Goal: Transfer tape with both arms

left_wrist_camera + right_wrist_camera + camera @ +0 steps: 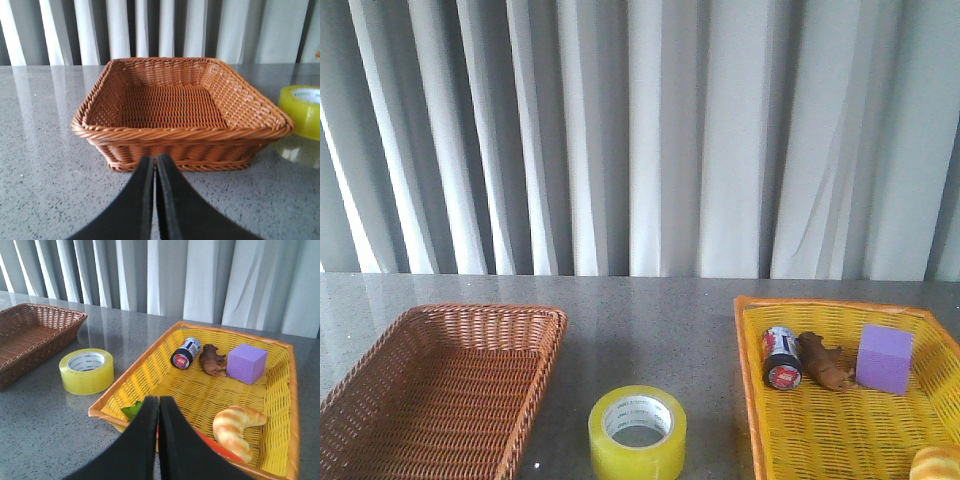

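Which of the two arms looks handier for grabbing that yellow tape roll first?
Probably the right. Its closed tool looks onto the whole tape beside the yellow basket; the left tool faces the brown basket, with the tape at the view's edge.

Smooth matte-black tapered jaws, both wrists alike.

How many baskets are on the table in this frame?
2. The brown wicker basket sits on the left, the yellow basket on the right, with the tape standing between them on the table.
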Robot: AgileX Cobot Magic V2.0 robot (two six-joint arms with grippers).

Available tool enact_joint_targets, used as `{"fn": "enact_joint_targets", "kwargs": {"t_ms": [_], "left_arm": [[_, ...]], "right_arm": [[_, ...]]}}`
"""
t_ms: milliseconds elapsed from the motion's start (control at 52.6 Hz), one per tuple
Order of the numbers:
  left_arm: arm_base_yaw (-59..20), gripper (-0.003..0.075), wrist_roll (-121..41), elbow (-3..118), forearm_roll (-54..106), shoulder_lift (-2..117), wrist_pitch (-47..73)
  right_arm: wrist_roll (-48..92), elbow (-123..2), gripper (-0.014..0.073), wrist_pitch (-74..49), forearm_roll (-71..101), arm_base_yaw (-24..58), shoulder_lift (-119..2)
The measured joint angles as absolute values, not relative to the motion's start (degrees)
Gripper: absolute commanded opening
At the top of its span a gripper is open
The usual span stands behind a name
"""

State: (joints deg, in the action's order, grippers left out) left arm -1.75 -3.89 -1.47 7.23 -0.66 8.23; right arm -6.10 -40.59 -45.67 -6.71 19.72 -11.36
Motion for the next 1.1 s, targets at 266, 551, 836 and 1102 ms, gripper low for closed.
{"fn": "enact_joint_targets", "kwargs": {"t_ms": [266, 551, 836, 1102], "left_arm": [[-1.8, -0.0006, 0.0, -1.5, 20.7, -0.7, 0.0], [-1.8, 0.0026, -1.1, 8.5, 27.4, -0.1, 8.0], [-1.8, 0.0243, -19.1, 29.2, 31.2, 18.2, 28.8], [-1.8, 0.0398, -43.5, 44.8, 46.2, 40.8, 35.9]], "right_arm": [[-5.9, -40.5, -0.0005, -45.8, -6.7, 19.7, -11.6], [-5.9, -40.5, -0.0005, -46.1, -6.6, 19.7, -11.6], [-5.9, -40.5, -0.0005, -46.1, -6.6, 19.7, -11.7], [-5.9, -40.5, -0.0005, -46.1, -6.5, 19.7, -11.7]]}}
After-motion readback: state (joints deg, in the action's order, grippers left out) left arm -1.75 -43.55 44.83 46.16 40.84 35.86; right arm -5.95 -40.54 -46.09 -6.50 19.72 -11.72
